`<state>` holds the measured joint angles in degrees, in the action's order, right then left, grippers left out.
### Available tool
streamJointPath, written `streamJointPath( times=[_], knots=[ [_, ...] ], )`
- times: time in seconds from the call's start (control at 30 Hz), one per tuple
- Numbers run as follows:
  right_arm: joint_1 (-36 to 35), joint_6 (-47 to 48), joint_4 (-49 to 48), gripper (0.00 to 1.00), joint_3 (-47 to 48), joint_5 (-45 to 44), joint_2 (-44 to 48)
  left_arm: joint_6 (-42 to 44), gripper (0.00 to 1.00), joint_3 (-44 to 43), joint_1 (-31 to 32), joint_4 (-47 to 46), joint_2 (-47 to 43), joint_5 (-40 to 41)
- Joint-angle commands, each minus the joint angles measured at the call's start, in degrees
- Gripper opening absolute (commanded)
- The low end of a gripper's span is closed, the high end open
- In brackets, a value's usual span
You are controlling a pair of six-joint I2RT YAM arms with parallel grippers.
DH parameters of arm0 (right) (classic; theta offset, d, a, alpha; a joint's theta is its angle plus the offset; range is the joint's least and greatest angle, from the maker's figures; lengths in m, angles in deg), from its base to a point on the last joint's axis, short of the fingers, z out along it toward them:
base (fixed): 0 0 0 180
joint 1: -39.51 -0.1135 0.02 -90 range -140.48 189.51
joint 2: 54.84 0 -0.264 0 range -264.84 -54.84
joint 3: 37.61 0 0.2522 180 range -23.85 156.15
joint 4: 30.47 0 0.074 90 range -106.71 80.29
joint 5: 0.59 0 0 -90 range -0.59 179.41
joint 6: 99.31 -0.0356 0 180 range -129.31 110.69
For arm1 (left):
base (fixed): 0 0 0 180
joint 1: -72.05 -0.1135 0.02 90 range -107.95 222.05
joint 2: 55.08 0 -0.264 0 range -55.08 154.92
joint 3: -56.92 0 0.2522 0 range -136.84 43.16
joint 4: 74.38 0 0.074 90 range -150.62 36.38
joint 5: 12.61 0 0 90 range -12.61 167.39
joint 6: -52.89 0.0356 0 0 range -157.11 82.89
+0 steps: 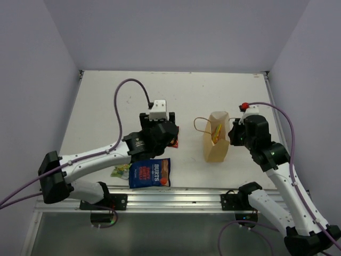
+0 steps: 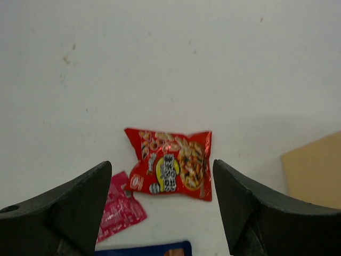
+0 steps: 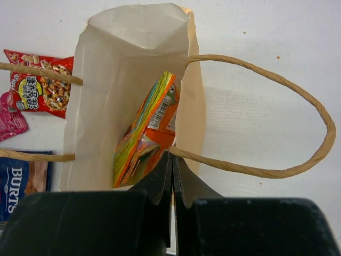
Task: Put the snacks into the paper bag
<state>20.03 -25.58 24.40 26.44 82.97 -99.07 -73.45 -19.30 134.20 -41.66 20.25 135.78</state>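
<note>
Left wrist view: reaching for the red packet

Step in hand, as judged: the left gripper (image 2: 161, 165) hovers wide open over the red packet (image 2: 169, 165), which lies flat on the table (image 2: 170, 64) beside the pink packet (image 2: 120, 208). The right gripper (image 3: 171, 162), fingers pressed together, appears to pinch the rim of the bag (image 3: 128, 80), whose open mouth shows an orange packet (image 3: 146, 133) inside. Next move: descend, straddle the red packet, close, carry it to the bag
</note>
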Motion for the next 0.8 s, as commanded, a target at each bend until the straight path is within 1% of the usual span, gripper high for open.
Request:
streamJointPath(
  times=[0.0, 0.1, 0.13, 0.17, 0.23, 0.3, 0.4, 0.53, 0.57, 0.63, 0.67, 0.77],
  knots=[
    [-0.2, 1.0, -0.3, 0.0, -0.2, 0.6, -0.4, -16.0, 0.8, 0.4, 1.2, 24.2, 7.5, -10.3],
    [-0.2, 1.0, -0.4, 0.0, -0.3, 0.2, 0.0, -20.9, 0.8, 1.6, 5.9, 27.5, 10.6, -13.1],
    [-0.2, 1.0, -0.3, 0.0, -0.2, 0.2, -0.1, -24.4, 0.8, 1.7, 8.5, 28.7, 11.3, -14.2],
    [-0.1, 0.9, -0.2, 0.0, -0.2, 0.3, -0.1, -26.5, 0.8, 1.6, 9.5, 32.2, 13.2, -14.3],
    [-0.2, 1.0, -0.1, 0.0, -0.1, 0.4, 0.0, -29.9, 0.81, 1.9, 11.5, 35.3, 14.7, -15.1],
    [-0.2, 0.9, -0.4, 0.0, -0.3, 0.3, 0.4, -31.2, 0.81, 4.1, 12.3, 34.3, 14.8, -15.8],
    [-0.2, 1.0, -0.4, 0.0, -0.3, 0.7, 0.4, -30.0, 0.81, 8.7, 13.9, 27.6, 12.2, -18.7],
    [-0.2, 0.9, -0.4, 0.0, -0.3, 0.8, 0.7, -28.0, 0.82, 16.5, 13.9, 17.8, 9.7, -22.2],
    [-0.2, 0.9, -0.3, 0.0, -0.3, 0.8, 1.0, -27.7, 0.82, 19.6, 14.0, 13.3, 8.5, -22.8],
    [-0.2, 0.9, -0.4, 0.0, -0.4, 0.9, 1.1, -27.1, 0.82, 22.4, 13.9, 9.3, 7.2, -24.4],
    [-0.2, 0.9, -0.4, 0.0, -0.4, 1.1, 0.9, -26.0, 0.82, 25.0, 13.9, 4.8, 5.7, -24.9],
    [-0.2, 1.0, -0.4, 0.0, -0.4, 1.3, 0.7, -24.3, 0.83, 27.7, 13.9, -0.1, 3.8, -25.9]
  ],
)
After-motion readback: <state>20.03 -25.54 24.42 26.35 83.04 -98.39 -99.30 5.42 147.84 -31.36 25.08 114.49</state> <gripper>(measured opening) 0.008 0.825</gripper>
